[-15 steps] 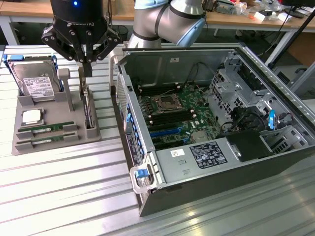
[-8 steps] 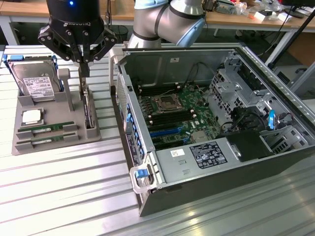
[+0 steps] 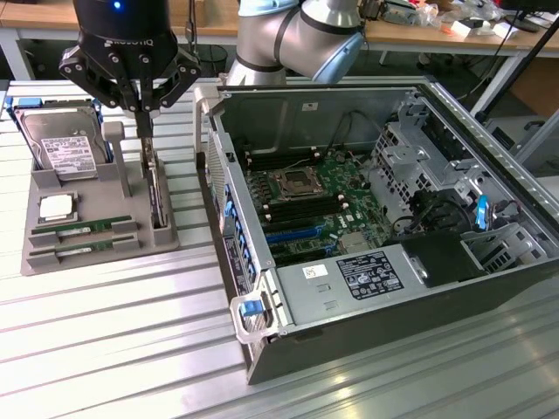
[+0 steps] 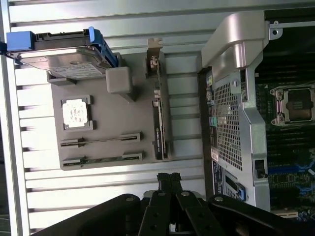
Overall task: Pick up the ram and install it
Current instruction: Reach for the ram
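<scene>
Two ram sticks, thin green boards, lie in parallel slots of the grey holder (image 3: pixel 100 262). One ram stick (image 3: pixel 83 226) (image 4: pixel 101 140) is nearer the processor chip and the other ram stick (image 3: pixel 83 245) (image 4: pixel 101 158) is nearer the holder's edge. My gripper (image 3: pixel 141 131) (image 4: pixel 169 179) hangs above the holder by the upright expansion card (image 3: pixel 157 196) (image 4: pixel 158 113). It is well clear of both sticks, and its black fingers are shut together on nothing. The open computer case (image 3: pixel 489 131) lies at the exterior view's right, with the motherboard's long dark memory slots (image 3: pixel 293 162) beside the processor socket (image 3: pixel 293 183).
The holder also carries a silver hard drive (image 3: pixel 61 144) (image 4: pixel 64 54) and a square processor chip (image 3: pixel 57 207) (image 4: pixel 76 113). The case's metal rear wall (image 3: pixel 218 148) (image 4: pixel 231 98) rises between holder and motherboard. The slatted metal table (image 3: pixel 105 349) extends in front. A cluttered desk (image 3: pixel 437 22) stands behind.
</scene>
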Tool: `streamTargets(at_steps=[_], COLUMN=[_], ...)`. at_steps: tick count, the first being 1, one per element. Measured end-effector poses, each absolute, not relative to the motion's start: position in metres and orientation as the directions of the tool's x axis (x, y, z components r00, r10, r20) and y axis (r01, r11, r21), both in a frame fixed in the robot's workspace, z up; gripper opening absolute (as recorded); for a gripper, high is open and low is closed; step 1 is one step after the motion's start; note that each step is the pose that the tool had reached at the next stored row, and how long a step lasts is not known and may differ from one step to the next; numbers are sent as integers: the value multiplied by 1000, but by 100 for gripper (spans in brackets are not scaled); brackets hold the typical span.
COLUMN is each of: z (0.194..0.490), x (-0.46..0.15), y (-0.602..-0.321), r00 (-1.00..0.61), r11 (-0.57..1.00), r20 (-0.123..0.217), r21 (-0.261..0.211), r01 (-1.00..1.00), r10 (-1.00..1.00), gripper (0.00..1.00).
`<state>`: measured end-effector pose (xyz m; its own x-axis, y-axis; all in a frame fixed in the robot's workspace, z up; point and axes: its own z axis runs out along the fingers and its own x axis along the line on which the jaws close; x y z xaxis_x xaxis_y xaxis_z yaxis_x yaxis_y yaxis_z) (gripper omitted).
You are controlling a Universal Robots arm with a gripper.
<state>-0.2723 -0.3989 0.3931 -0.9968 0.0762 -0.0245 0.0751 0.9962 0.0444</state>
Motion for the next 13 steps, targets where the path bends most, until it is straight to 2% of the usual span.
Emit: streamTargets(at_steps=[13], z=[393], x=[-282], y=[-399], r00=[-997], r11=[996], r20=[-24], r21=[44], r01=[75], r10=[76], gripper=[10])
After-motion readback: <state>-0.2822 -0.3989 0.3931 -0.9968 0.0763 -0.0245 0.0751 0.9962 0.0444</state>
